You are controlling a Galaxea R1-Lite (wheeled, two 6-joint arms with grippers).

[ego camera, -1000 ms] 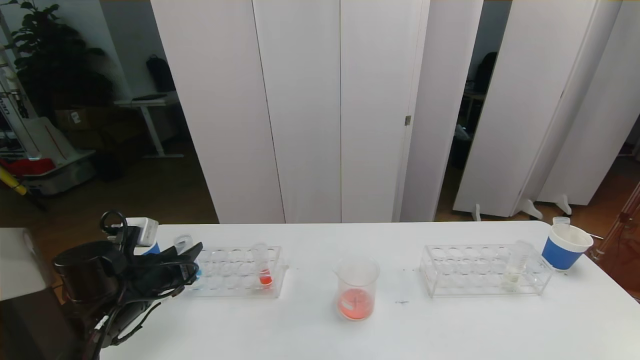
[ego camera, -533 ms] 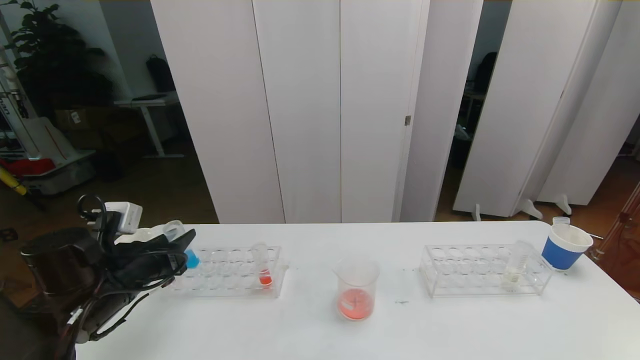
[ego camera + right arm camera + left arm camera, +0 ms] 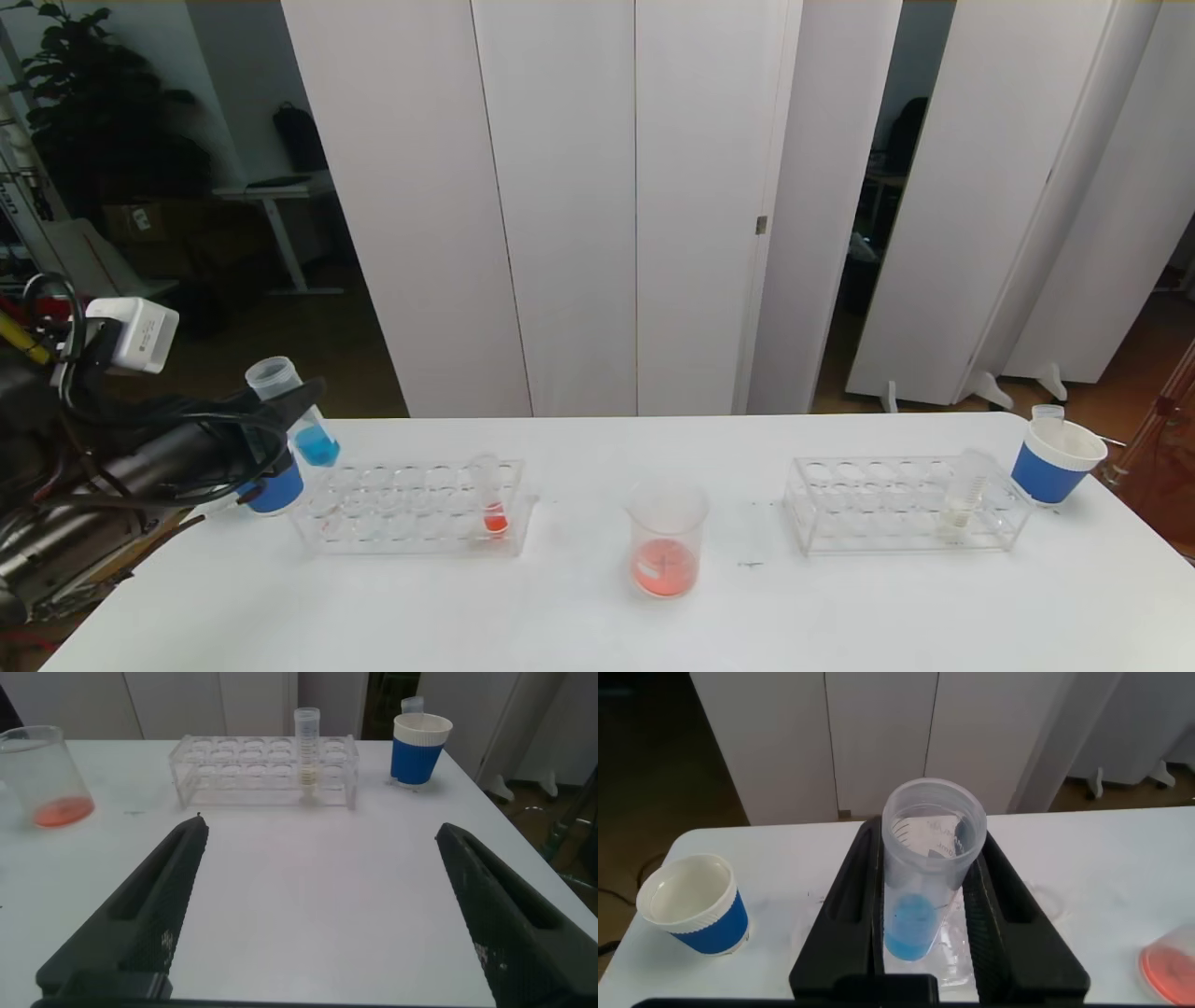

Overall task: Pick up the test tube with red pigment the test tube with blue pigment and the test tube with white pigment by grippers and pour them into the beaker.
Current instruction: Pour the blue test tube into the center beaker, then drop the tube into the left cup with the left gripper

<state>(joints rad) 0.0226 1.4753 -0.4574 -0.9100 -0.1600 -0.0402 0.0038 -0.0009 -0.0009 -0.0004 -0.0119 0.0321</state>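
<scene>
The right gripper [image 3: 318, 915] sits low over the near right part of the white counter [image 3: 840, 607], its two dark fingers [image 3: 154, 905] spread wide with nothing between them; it does not show in the head view. Ahead of it in its wrist view stand a clear rack [image 3: 263, 768], the test tube with white pigment [image 3: 307, 747] upright in one of the rack's holes, and a blue-and-white paper cup [image 3: 420, 749] just beyond the rack's end.

In the head view the beaker [image 3: 665, 539] stands near the middle of the counter, upright, with a shallow layer of orange-red liquid in its bottom. To its left lies a second clear rack [image 3: 415, 509] holding one upright tube with orange-red liquid [image 3: 489, 504] near its right end. To the beaker's right is the first rack [image 3: 906, 504], with the white-pigment tube [image 3: 962, 499] in it and the paper cup [image 3: 1055, 460] at the far right corner.

At the counter's left edge the left gripper [image 3: 280, 415] is raised above the left end of the rack, closed on the test tube with blue pigment [image 3: 294, 415]. The tube is clear of the rack and tilted, its open mouth leaning left and its blue-filled bottom toward the rack. In the left wrist view the tube [image 3: 924, 882] sits pinched between the two black fingers [image 3: 850, 905]. Another blue-and-white paper cup [image 3: 275, 485] stands on the counter just below the gripper.
</scene>
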